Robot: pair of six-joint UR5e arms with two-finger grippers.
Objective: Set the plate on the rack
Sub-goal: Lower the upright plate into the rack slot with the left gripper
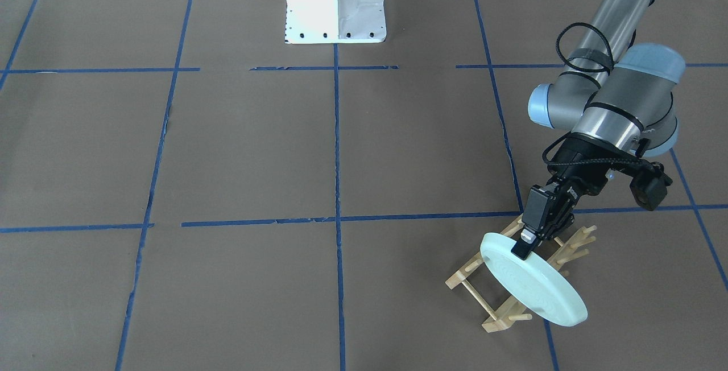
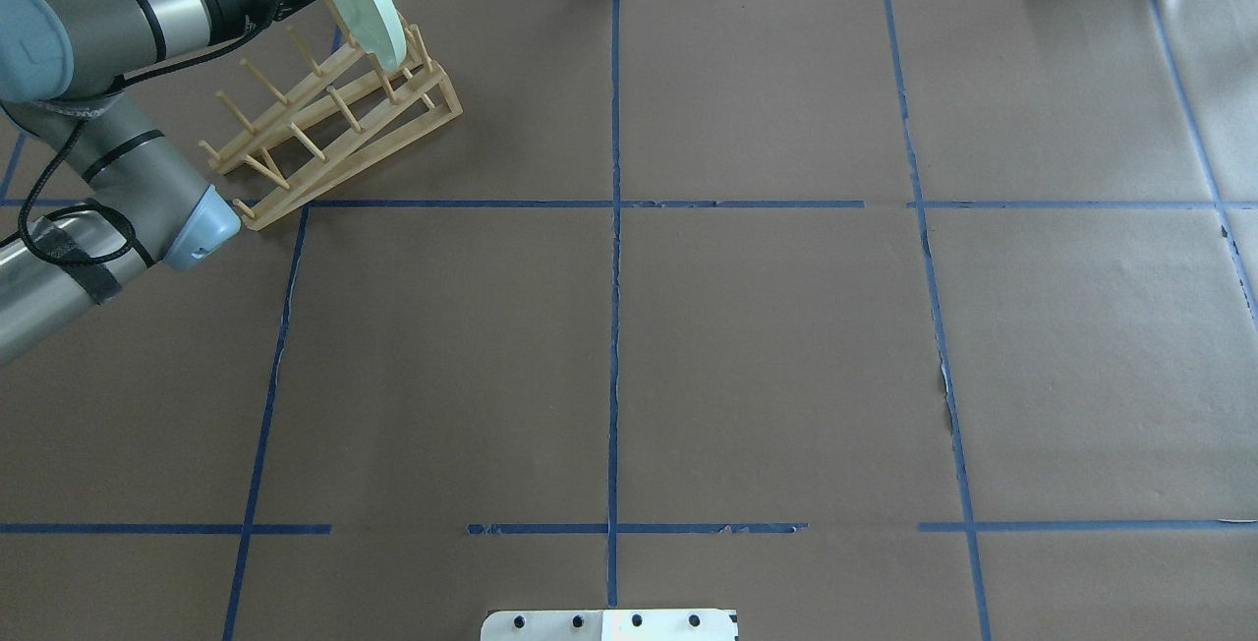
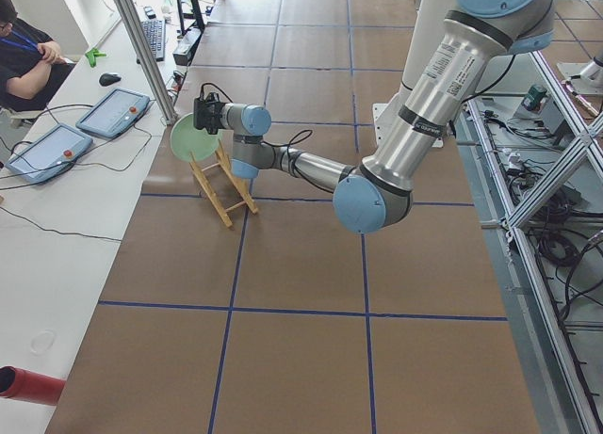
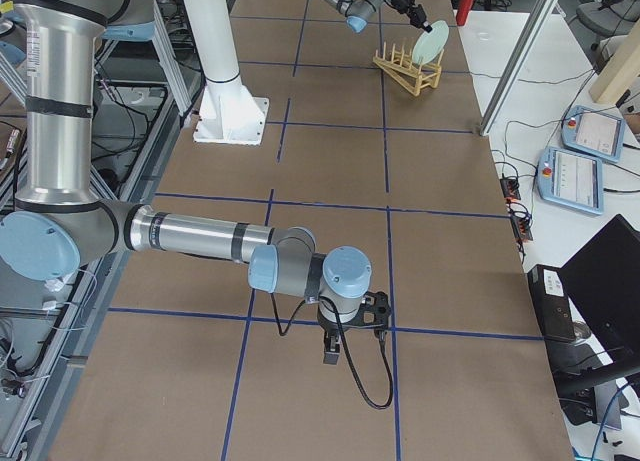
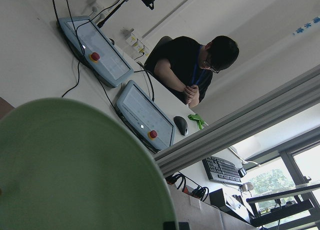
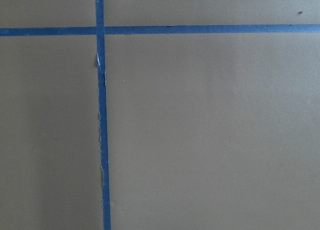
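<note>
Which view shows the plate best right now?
Exterior front-facing: the plate shows nearly whole, tilted over the rack, its rim pinched by the left gripper. Overhead sees it nearly edge-on; both side views show it small; the left wrist shows only a blurred green face; the right wrist misses it.

Mint plate held on edge over the far end of the bamboo rack

The plate [image 1: 537,287] is round and pale mint green, with a low raised rim and faint concentric rings; it stands tilted among the pegs at the end of the rack [image 1: 493,321] farthest from the robot, its upper rim clamped in the left gripper [image 1: 526,246]; whether its lower edge rests on the rails cannot be told; the rack, two light bamboo rails joined by thin crossbars, sits far out on the robot's left.
</note>
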